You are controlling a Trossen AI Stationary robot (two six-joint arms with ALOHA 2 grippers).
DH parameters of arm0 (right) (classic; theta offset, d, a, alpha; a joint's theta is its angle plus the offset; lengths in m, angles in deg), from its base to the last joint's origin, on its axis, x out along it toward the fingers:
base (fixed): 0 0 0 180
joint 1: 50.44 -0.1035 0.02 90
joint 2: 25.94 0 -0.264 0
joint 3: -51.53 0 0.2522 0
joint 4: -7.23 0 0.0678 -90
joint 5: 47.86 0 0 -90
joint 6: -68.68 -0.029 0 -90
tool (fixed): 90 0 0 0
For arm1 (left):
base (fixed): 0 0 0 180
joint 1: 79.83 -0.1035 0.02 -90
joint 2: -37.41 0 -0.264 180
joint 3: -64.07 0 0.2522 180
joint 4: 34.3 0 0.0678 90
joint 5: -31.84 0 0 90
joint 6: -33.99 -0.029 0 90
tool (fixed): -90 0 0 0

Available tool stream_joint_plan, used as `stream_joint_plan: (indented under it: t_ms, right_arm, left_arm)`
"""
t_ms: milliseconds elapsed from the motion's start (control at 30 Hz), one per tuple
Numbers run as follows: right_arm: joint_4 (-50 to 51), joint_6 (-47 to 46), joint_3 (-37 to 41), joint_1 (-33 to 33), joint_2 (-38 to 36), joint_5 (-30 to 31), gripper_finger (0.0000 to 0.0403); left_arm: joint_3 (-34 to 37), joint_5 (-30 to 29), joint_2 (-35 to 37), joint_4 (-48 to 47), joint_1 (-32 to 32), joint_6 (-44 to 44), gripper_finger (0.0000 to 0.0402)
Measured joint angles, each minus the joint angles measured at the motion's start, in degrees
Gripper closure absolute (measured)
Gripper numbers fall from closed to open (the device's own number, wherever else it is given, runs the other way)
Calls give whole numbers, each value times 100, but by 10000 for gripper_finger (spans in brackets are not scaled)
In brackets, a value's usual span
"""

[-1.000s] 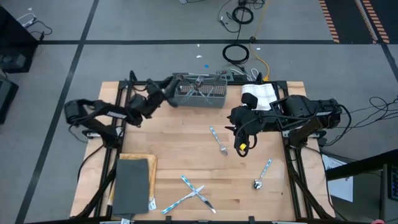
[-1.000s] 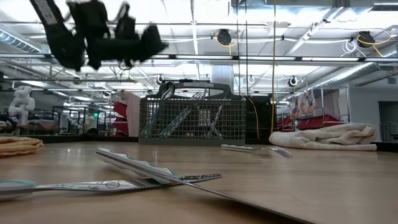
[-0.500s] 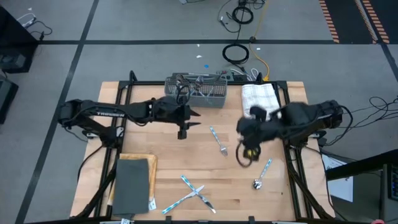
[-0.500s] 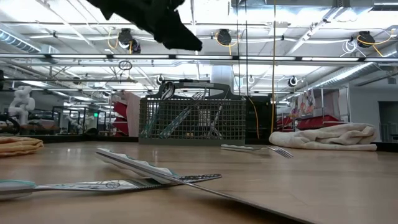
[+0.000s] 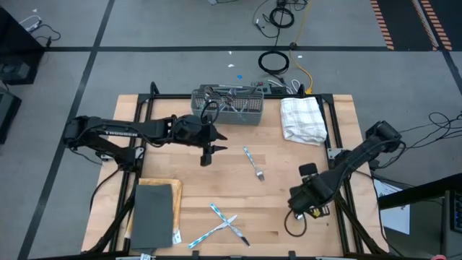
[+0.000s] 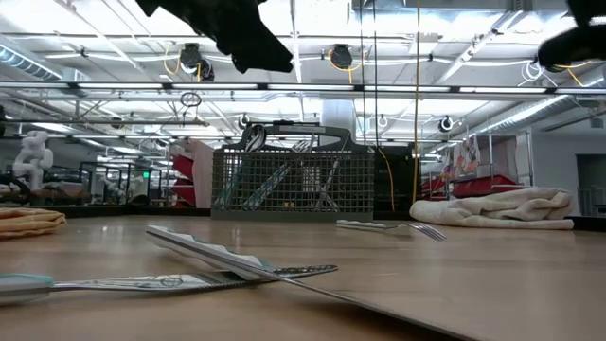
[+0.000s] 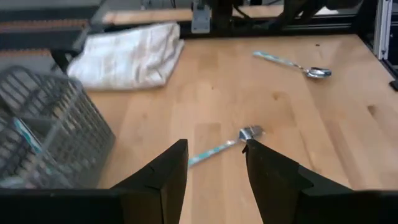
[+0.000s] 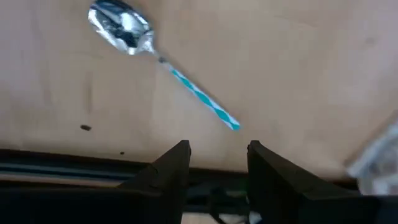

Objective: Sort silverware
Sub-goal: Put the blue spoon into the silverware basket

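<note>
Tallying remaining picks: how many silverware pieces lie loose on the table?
4: a fork mid-table, a spoon below the right gripper, two crossed pieces by the edge opposite the basket. Others may be hidden.

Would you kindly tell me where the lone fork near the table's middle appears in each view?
High view: fork, table centre, below the basket.
Low view: right of centre, beside the towel.
Left wrist view: just beyond the fingers.
Right wrist view: not in it.
Shared landmark: the basket.
</note>
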Motion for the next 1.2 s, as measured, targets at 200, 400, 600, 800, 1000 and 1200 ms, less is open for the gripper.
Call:
stream_joint_plan:
  t_ms: [200,400,600,800,1000,1200]
  right_arm:
    - [-1967,70,892,-116,-468,-170,252]
    - [-2152,346,1482,-117,-562,-392,252]
    - [-2848,751,1908,-131,-569,-471,252]
    - [-3153,936,2140,-130,-569,-199,252]
    - [-3507,1015,2400,-137,-569,-335,252]
    - [-4099,1035,2749,-153,-569,-330,252]
  left_arm:
    - [2,-4,-6,-54,130,363,235]
    - [2,-20,-7,-60,165,545,235]
    - [2,-106,-7,-67,165,753,235]
    - [2,-176,-7,-86,165,842,235]
    - [2,-302,-7,-88,165,842,235]
    - [2,-319,-7,-88,165,842,235]
